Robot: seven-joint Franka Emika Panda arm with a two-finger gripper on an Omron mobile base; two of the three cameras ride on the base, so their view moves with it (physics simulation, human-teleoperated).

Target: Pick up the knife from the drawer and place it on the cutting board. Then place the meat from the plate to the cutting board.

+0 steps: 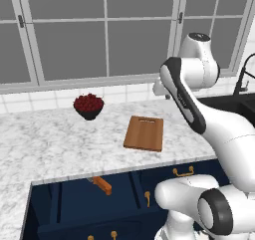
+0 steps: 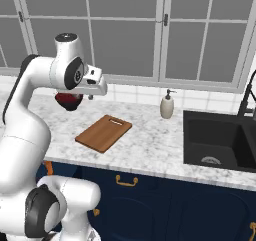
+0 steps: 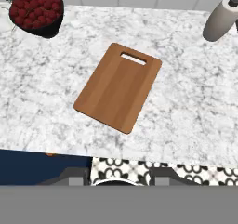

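The navy drawer (image 1: 69, 204) stands pulled open below the counter's front edge. The knife (image 1: 102, 185), with its orange-brown handle, lies inside near the back. On the marble counter the brown cutting board (image 1: 144, 133) (image 2: 104, 133) (image 3: 118, 86) lies flat with nothing on it. My gripper (image 2: 91, 97) hangs high over the counter behind the board, pointing down, far from the knife. In the hand view its dark fingertips (image 3: 69, 177) stand wide apart with nothing between them. The plate and the meat are out of view.
A dark bowl of red berries (image 1: 88, 106) (image 3: 36, 11) sits at the back left of the board. A soap bottle (image 2: 167, 106) (image 3: 222, 19) and a black sink (image 2: 220, 140) lie to the right. Windows back the counter.
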